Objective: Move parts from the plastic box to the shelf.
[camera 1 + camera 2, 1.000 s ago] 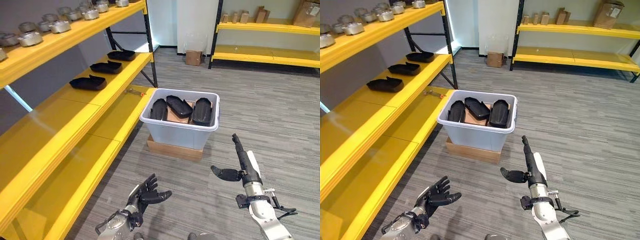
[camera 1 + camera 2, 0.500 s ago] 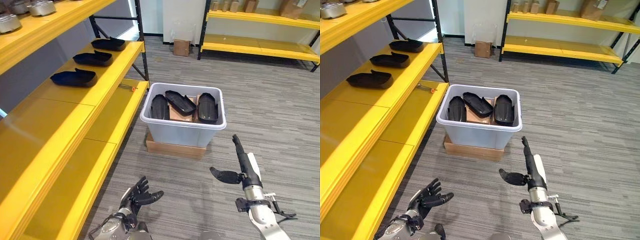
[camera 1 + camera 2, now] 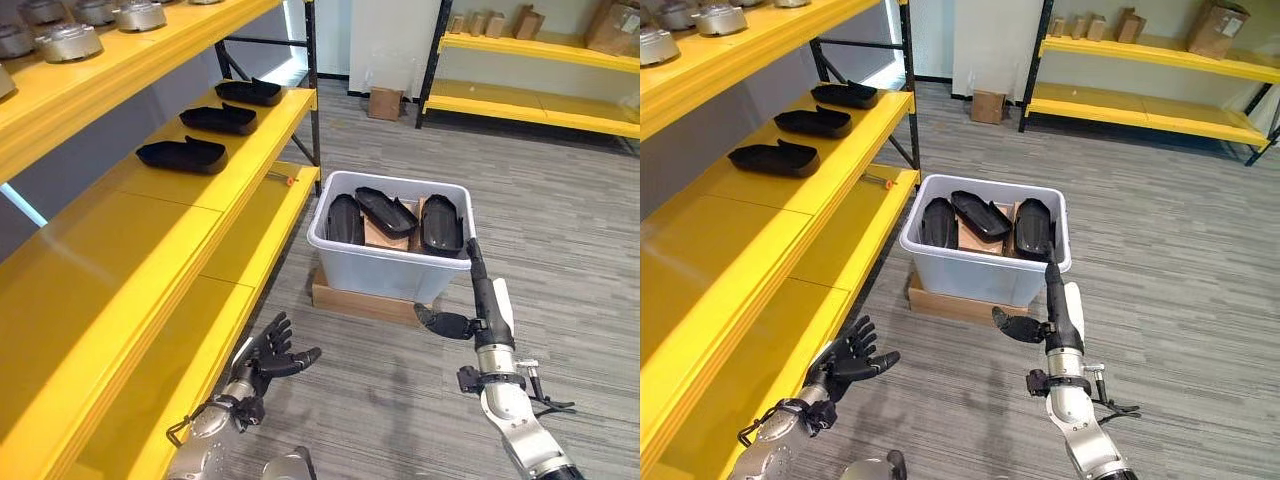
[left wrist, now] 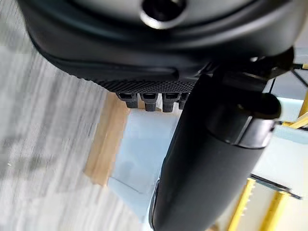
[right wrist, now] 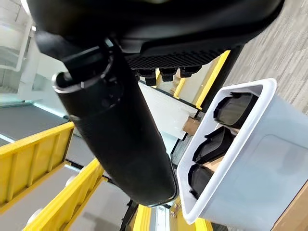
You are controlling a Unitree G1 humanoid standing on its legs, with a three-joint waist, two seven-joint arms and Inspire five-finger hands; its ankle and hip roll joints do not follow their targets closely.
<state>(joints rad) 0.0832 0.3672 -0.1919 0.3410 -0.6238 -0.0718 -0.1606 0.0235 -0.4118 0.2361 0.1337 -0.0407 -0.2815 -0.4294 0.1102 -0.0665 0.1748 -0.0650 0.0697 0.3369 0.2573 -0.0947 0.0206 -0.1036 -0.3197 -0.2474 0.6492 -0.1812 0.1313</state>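
— Where does everything sit, biggest first?

— The shelf (image 3: 190,215) runs along my left, with three black parts already lying on its middle level. Ahead of me, a little to my right, the plastic box (image 3: 385,268) stands on a flat cardboard slab (image 3: 350,303) on the floor. Inside it are three more black parts (image 3: 442,224), leaning against a brown carton, the outer two running roughly away from me, the middle one slantwise.

— And your hands?

— Both empty. My right hand (image 3: 478,318) is raised with straight fingers pointing up and away, thumb out to the side — its fingertips overlap the box's near right corner in my view, though I judge they are short of touching it. My left hand (image 3: 268,356) is low beside the shelf's bottom level, fingers spread loose, well apart from the box.

— So which one goes in?

— The right is plainly nearer. The parts lie forward of it and slightly left, so I'd expect to reach over the near rim and close across a part's narrow width, not along its length.
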